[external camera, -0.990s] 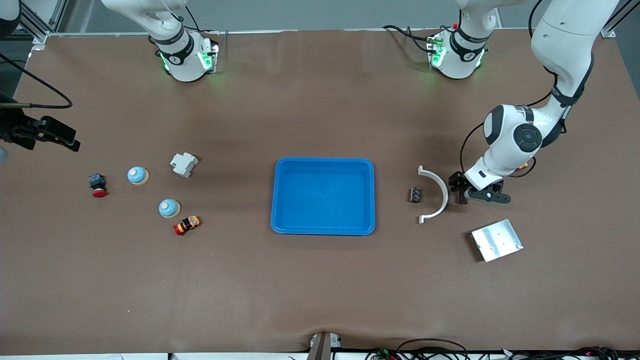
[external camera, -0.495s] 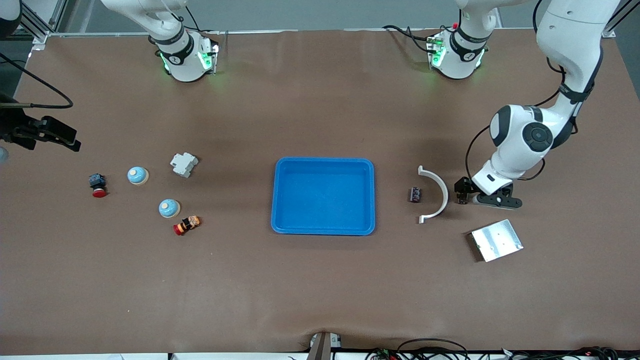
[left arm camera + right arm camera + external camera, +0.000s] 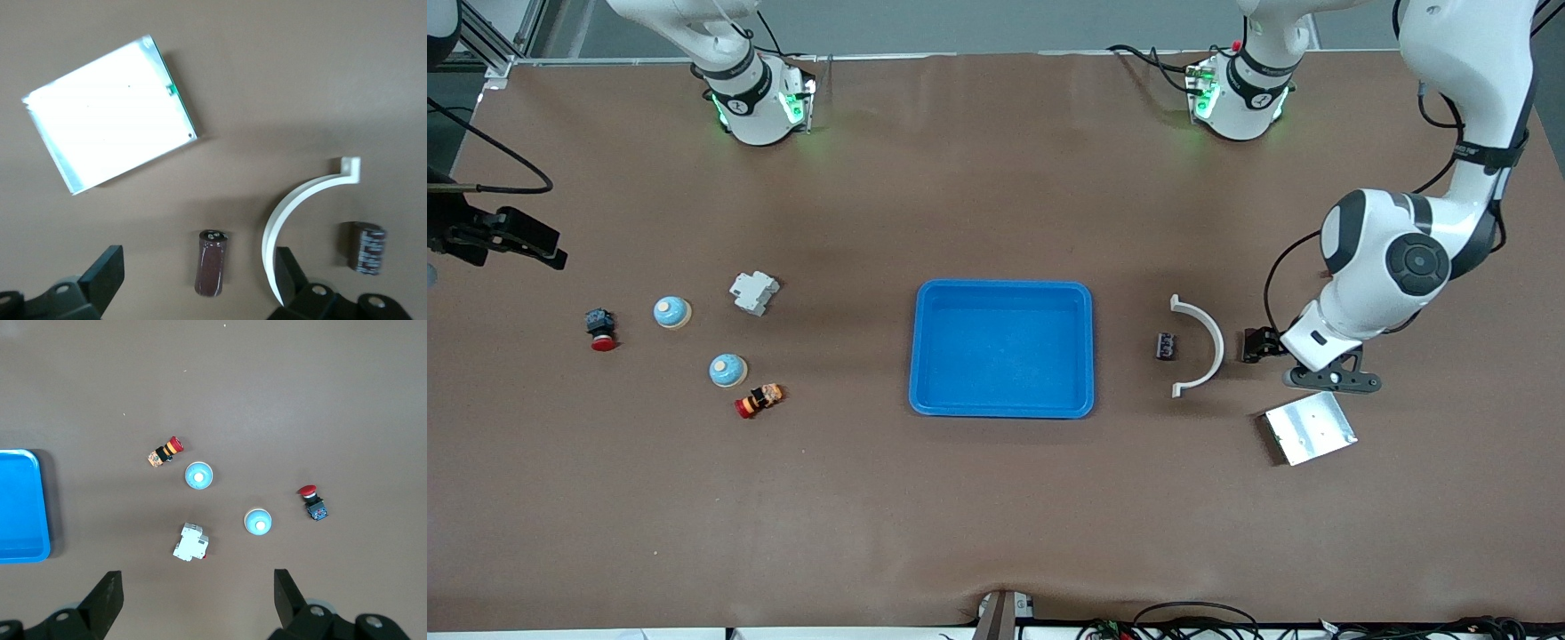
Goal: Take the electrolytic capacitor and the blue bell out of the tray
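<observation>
Standing empty, the tray (image 3: 1002,293) sits mid-counter with both kinds of part already off it. The left tool (image 3: 195,261) hangs low with its jaws wide over a brown capacitor (image 3: 212,262), gripping nothing. That spread reads as a drop-off spot, judged well apart from the tray. A white arc (image 3: 1208,342) lies just beside this capacitor, and a second capacitor (image 3: 1166,346) lies inside its curve, toward the tray. A metal plate (image 3: 1309,428) rests nearer the camera.

Two blue bells, one (image 3: 671,312) and another (image 3: 727,370), stand at the right arm's end of the counter (image 3: 996,516). Among them are a white breaker (image 3: 753,292) and two red buttons (image 3: 759,399). The right tool (image 3: 197,587) waits high over that group, jaws wide and empty. Nothing blocks either arm.
</observation>
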Tool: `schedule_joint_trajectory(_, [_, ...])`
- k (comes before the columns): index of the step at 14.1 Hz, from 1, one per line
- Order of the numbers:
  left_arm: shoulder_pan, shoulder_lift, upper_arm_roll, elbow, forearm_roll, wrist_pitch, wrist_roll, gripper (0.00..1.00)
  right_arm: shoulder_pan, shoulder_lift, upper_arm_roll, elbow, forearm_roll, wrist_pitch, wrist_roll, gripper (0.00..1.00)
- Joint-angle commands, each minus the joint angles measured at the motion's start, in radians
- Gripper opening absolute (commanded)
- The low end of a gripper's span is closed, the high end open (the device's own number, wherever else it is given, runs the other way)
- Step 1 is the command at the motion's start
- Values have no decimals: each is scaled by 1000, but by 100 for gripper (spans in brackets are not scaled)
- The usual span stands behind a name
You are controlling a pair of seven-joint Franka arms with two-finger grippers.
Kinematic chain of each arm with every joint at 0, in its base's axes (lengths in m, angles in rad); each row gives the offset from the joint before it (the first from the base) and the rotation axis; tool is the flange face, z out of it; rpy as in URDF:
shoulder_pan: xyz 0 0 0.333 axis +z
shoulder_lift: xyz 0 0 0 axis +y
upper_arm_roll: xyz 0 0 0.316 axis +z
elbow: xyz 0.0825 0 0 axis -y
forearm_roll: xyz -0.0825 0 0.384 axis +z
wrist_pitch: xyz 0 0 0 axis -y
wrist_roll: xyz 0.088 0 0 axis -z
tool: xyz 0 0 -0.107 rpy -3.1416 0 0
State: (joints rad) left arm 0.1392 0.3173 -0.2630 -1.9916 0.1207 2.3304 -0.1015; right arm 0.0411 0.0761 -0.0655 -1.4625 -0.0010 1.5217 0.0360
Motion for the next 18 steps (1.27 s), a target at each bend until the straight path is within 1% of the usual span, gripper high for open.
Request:
schedule_joint_trajectory(1, [0, -17, -13, 80, -7, -121, -46, 100, -18, 5, 10, 16, 9, -12, 1, 100])
schedule_joint_trajectory(3, [-1, -18, -33, 105, -9, -138, -69, 100, -21, 5, 10, 16, 18, -12, 1, 100])
schedule_joint_trajectory(5, [0, -32, -53, 114, 0, -138, -134, 100, -32, 7, 10, 16, 21, -14, -4, 100])
schedule_joint_trajectory(7, [3, -44, -55, 140, 2, -138, -136, 100, -35, 5, 10, 16, 21, -14, -5, 100])
schedule_joint_trajectory(11, [5, -95, -58, 140, -9, -141, -138, 100, -37, 7, 10, 16, 21, -14, -7, 100])
schedule_joint_trajectory(14, [8, -150, -59, 143, -38, -212, -130, 100, -37, 7, 10, 16, 21, -12, -7, 100])
schedule_joint_trajectory(18, [8, -247, -58, 146, -70, -327, -110, 100, -37, 7, 10, 16, 21, -12, -7, 100])
